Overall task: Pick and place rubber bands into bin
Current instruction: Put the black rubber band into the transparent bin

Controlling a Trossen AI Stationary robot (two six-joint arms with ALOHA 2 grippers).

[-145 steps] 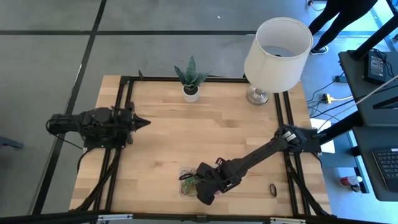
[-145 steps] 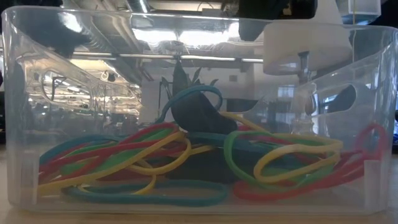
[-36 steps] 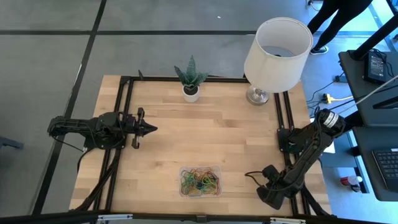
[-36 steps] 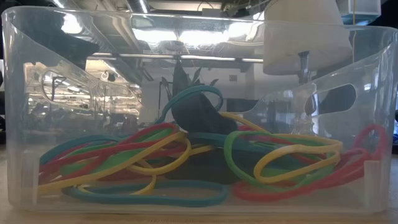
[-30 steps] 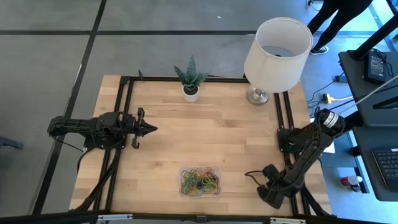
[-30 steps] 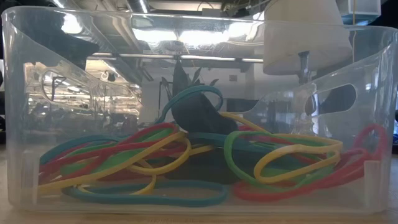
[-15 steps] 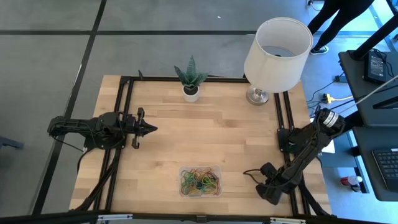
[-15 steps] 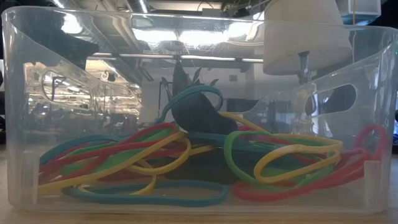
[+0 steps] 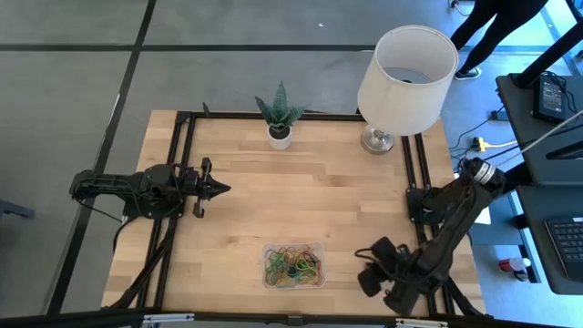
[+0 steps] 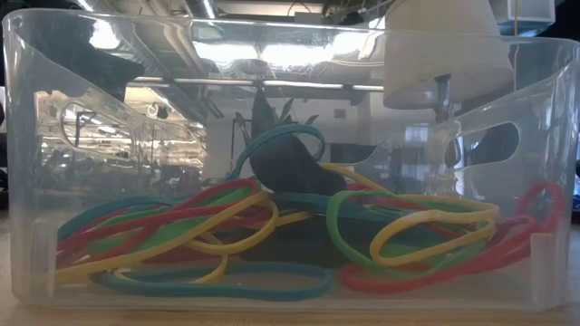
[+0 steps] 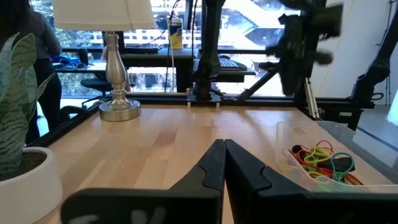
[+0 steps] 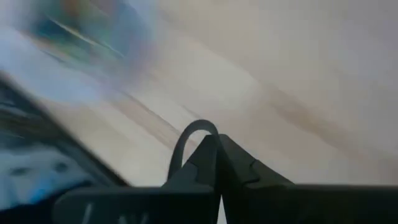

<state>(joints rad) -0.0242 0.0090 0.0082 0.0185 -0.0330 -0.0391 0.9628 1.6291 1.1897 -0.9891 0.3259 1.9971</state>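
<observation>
One dark band (image 12: 186, 144) is pinched in my closed right gripper (image 9: 364, 265), so I should carry it level over the bin (image 9: 293, 265) beside me before releasing.

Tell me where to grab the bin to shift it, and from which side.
Probably best: pinch a short end wall of the bin at its rim, coming straight down. The walls are thin and upright, the top open, and the rubber bands lie low in the middle.
</observation>
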